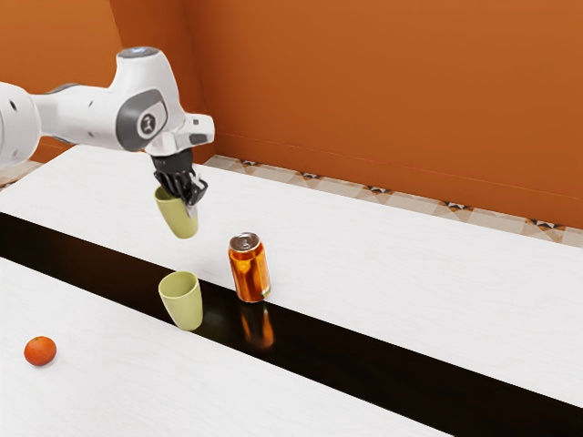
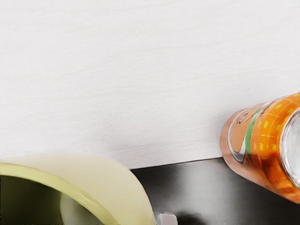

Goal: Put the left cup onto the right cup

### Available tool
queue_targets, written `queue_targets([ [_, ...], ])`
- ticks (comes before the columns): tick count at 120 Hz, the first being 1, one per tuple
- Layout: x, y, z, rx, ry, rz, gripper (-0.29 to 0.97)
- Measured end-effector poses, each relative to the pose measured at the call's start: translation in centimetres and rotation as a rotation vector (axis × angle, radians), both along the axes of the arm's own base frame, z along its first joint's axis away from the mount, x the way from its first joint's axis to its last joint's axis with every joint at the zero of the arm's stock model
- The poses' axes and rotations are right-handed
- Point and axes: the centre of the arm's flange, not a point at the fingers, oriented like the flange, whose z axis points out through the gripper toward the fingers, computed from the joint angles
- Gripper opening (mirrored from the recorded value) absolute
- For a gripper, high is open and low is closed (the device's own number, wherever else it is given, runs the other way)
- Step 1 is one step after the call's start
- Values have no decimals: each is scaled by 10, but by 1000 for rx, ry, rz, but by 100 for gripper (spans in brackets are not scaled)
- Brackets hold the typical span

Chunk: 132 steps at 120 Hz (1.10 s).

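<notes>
My black gripper (image 1: pixel 183 194) is shut on the rim of a yellow-green cup (image 1: pixel 178 216), which hangs tilted in the air above the table. A second yellow-green cup (image 1: pixel 182 299) stands upright on the black strip below it, slightly toward the exterior view's right. In the wrist view the held cup (image 2: pixel 70 187) shows its open mouth just under my hand, with a small bit of a fingertip (image 2: pixel 167 219) beside its rim.
An orange soda can (image 1: pixel 250 267) (image 2: pixel 265 145) stands upright just to the exterior view's right of the standing cup. A small orange fruit (image 1: pixel 40 350) lies on the white table (image 1: pixel 383 255) near the front left. An orange wall runs along the back.
</notes>
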Motion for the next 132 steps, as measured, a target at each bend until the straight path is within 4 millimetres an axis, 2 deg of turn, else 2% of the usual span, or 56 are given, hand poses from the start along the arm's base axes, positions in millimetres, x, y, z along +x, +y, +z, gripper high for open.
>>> queue_targets([
  [25,-43,-34,-3,0,42,45,-10],
  [39,-62,-39,-7,3,61,94,-10],
  [59,-77,-40,-15,4,76,167,-10],
  [100,-77,-39,-20,17,45,284,-10],
  [132,-80,-40,-17,15,22,373,-10],
])
